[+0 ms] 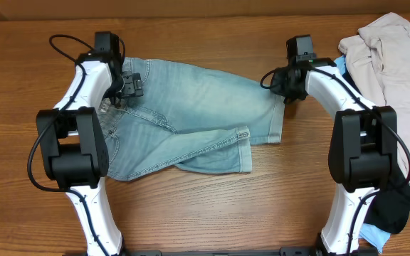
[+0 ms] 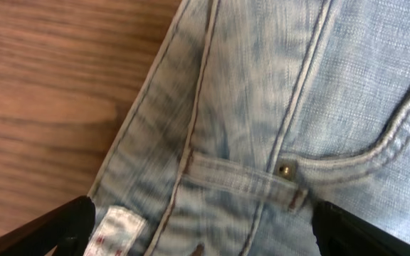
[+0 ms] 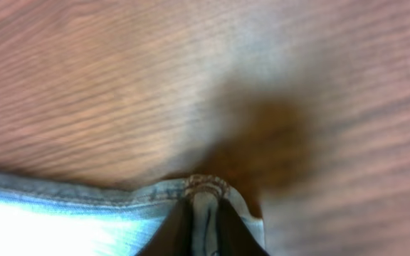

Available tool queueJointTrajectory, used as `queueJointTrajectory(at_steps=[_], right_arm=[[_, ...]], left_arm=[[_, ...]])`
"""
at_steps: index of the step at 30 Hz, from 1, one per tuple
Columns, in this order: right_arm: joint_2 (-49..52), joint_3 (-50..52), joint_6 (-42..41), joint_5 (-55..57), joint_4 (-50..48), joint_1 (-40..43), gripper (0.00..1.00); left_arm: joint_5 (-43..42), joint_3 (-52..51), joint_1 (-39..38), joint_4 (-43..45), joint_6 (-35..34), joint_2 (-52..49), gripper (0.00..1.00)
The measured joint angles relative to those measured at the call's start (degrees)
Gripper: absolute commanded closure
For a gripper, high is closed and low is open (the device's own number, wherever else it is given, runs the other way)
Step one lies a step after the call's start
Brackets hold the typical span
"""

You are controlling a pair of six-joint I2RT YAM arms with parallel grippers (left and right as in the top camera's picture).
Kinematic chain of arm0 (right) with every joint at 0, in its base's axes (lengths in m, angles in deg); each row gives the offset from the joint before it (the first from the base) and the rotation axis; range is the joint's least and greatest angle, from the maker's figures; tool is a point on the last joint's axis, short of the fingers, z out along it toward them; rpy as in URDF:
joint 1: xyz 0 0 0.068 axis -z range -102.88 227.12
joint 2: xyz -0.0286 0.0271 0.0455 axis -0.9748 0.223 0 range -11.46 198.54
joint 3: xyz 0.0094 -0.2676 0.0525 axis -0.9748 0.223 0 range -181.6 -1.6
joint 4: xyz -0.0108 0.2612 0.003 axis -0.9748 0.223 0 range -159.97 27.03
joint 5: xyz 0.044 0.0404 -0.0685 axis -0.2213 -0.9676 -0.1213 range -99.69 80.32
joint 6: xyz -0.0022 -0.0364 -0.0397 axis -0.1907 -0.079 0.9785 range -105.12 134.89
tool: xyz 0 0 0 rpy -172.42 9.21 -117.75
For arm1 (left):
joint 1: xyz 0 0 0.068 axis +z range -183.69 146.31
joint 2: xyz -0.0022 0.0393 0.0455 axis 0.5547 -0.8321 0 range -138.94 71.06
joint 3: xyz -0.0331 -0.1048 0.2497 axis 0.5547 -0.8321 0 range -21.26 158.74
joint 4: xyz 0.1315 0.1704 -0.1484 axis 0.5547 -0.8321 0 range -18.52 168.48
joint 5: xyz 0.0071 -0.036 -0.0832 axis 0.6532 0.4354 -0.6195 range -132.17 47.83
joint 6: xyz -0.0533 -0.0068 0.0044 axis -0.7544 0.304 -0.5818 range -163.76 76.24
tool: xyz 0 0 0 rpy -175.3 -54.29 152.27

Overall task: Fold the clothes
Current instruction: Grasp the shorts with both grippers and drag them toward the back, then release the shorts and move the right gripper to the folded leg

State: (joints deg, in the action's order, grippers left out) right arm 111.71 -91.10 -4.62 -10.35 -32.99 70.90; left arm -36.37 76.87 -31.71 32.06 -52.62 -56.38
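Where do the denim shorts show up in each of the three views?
Overhead: shorts spread across the centre.
Left wrist: shorts fill the right and bottom.
Right wrist: hem along the bottom edge, pinched by the right gripper.
Shared landmark: the wooden table.

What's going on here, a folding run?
Two arms are working on a pair of light-blue denim shorts lying spread on the table. The right pincer is pinched shut on the corner of a leg hem. The left pincer is open above the waistband end, gripping nothing. The beige trousers lie piled with other clothes at the right edge, untouched.
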Motion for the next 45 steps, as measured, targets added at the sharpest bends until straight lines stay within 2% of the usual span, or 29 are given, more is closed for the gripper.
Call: queueJointTrajectory(at_steps=[10,11,12,13,14,15,19,24,30,34,38,42,45], right_arm=[[0.1,0.0,0.1,0.0,-16.6,1.0,0.96],[0.1,0.0,0.1,0.0,-17.8,1.3,0.92],[0.1,-0.1,0.1,0.0,-18.8,1.4,0.64],[0.1,-0.3,0.1,0.0,-19.4,1.7,0.25],[0.1,-0.5,0.1,0.0,-19.3,1.8,0.05],[0.1,-0.7,0.0,-0.1,-18.8,2.0,0.0],[0.1,-3.7,0.3,-2.3,-11.5,2.9,0.0],[-1.8,-7.9,0.1,-6.0,2.6,3.2,0.0],[-13.4,-9.8,0.0,-11.4,20.7,3.1,0.0],[-20.7,-11.2,0.0,-13.0,31.5,2.3,0.0],[-21.8,-9.7,-0.5,-13.6,32.0,-1.7,0.08],[-20.9,-2.1,-4.2,-12.8,27.3,-7.9,0.1],[-20.2,4.4,-8.3,-9.6,22.7,-11.9,0.16]], left_arm=[[-1.5,8.0,2.1,-5.2,-0.5,0.0,0.0],[-1.5,8.7,2.4,-5.7,-0.5,0.0,0.0],[-1.5,9.5,2.7,-6.2,-0.5,0.0,0.0],[-1.5,10.4,3.0,-6.7,-0.6,0.0,0.0],[-1.6,11.2,3.1,-7.1,-0.7,0.0,0.0],[-1.7,11.8,3.3,-7.5,-0.7,0.0,0.0],[-1.7,15.6,3.4,-11.4,-0.7,-0.1,0.0],[-2.3,25.3,3.4,-25.5,-0.7,-0.3,0.0],[-2.3,39.8,3.4,-44.7,-0.9,-0.3,0.0],[-3.1,44.5,3.4,-50.1,-1.3,-0.2,0.0],[-5.5,44.9,3.4,-50.2,-1.3,-0.2,0.0],[-7.3,44.9,3.4,-50.2,-1.3,-0.2,0.0],[-7.8,44.9,3.4,-50.2,-1.3,-0.2,0.0]])
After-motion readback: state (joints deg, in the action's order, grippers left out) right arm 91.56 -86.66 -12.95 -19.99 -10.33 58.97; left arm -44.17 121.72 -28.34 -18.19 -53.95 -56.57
